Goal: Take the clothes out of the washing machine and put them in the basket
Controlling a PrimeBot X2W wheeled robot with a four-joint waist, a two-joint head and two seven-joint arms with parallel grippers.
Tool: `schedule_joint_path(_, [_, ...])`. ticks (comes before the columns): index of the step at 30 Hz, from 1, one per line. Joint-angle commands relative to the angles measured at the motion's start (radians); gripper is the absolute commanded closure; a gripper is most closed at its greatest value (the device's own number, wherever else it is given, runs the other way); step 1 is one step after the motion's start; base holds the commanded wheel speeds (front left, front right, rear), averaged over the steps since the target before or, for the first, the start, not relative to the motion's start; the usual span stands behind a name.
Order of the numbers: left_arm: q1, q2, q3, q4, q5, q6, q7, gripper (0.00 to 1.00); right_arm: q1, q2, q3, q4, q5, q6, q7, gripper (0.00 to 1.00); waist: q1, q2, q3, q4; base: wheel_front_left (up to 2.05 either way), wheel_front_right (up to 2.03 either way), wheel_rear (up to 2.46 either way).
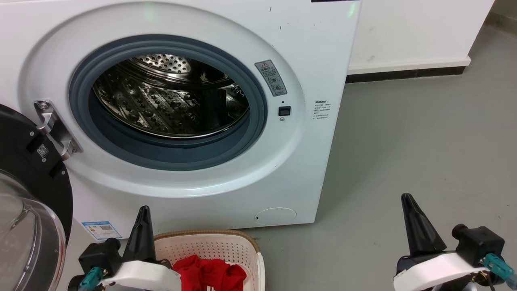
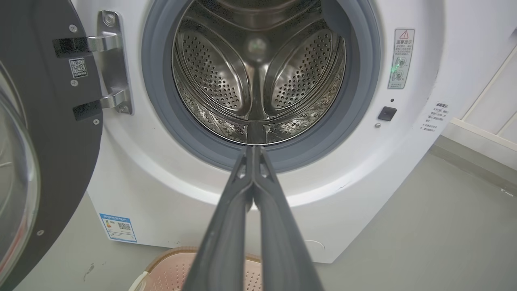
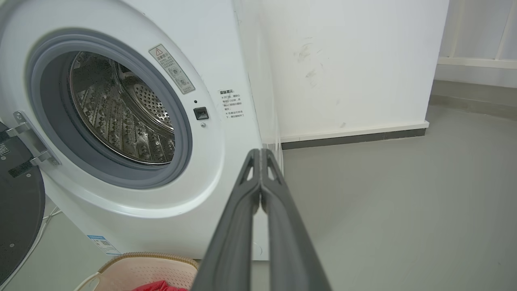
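One basket (image 1: 210, 245) on floor (image 1: 404, 141), 6 o'clock below washing machine (image 1: 315, 60) opening; one red clothes (image 1: 210, 275) bundle inside it. Drum (image 1: 169, 105): perforated steel. One door (image 1: 32, 194) swung open, 8 o'clock. Two pincers: left gripper (image 1: 143, 209) 7 o'clock beside basket, right gripper (image 1: 407, 198) 5 o'clock, both pressed closed, empty.

A warning-triangle sticker (image 2: 401, 58) marks the washing machine (image 2: 404, 161).
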Motion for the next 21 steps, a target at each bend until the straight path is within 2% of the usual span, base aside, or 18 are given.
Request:
schedule_joint_path(1, [-0.029,0.002,0.006,-0.011,-0.054,-0.007,0.01,1.0,-0.03,-0.009,-0.002,-0.006,0.062,0.0,0.004,1.0,0.0,0.0,0.0,0.002,0.0,0.0,0.0])
schedule_joint_path(21, [-0.055,0.0,0.032,0.015,-0.401,-0.04,0.09,1.0,-0.067,-0.027,-0.014,0.051,0.445,0.0,0.05,1.0,0.0,0.0,0.001,0.019,0.0,0.0,0.0])
